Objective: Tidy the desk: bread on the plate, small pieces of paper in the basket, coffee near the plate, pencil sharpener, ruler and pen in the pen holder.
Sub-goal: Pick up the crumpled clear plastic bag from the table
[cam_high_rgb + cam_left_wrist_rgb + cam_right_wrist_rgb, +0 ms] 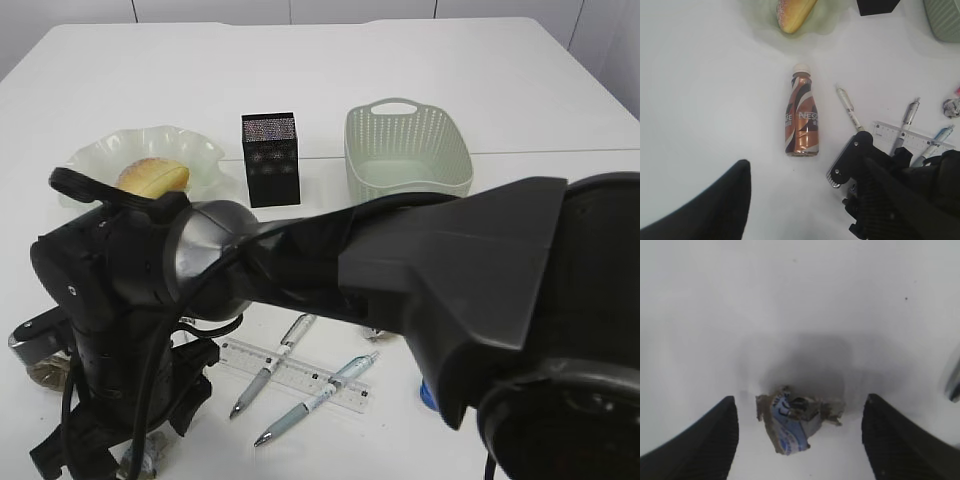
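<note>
Right hand (799, 432) released, fingers wide, straddling crumpled paper scrap (792, 422) on table (800, 300), no contact. Left hand (795, 200) released, empty, hanging near base of coffee (801, 119). Coffee lies flat on table, cap toward plate (205, 160). Bread (153, 177) on plate. Pen holder (270, 158) just beside plate, basket (407, 150) beyond holder. Ruler (300, 368) well in front of plate, two pens (272, 365) lying across it.

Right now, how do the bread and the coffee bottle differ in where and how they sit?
The golden-yellow oval bread bun already rests in the pale green ruffled glass plate; the brown Nescafe coffee bottle with white cap lies on its side on the bare white desk, clear of the plate. Neither is held by a tool.
</note>
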Motion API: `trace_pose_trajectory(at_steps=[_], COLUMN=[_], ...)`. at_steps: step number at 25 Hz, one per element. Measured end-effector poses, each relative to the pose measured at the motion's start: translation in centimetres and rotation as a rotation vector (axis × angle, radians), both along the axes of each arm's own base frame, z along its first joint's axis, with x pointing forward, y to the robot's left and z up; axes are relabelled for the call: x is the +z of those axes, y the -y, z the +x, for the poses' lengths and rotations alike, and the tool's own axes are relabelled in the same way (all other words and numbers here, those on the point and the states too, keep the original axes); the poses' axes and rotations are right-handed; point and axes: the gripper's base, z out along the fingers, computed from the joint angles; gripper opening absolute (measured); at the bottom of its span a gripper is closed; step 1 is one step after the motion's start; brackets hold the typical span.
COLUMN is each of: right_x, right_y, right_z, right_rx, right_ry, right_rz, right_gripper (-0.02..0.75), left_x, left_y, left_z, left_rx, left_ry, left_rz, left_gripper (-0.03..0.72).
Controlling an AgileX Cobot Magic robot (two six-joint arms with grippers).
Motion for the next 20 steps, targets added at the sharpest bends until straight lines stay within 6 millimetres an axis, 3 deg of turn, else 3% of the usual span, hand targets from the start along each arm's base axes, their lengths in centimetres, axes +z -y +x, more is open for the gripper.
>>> trace_pose_trajectory(at_steps=[12,20], right_x=[-0.07,-0.73], right_y=[-0.07,-0.09], right_z=[0.03,0.00], right_rx=[-0.002,-0.004], right_ry=[0.002,-0.009], right_rz=[0.006,-0.003], right_gripper=[0.424,0.407], left_x=[0.00,0.00], left_y=[0.00,0.00], left_z=[0.00,0.00], left_rx=[0.000,0.000], left_ry=[0.000,0.000], left_rz=[0.000,0.000], left_gripper=[0.487,0.487])
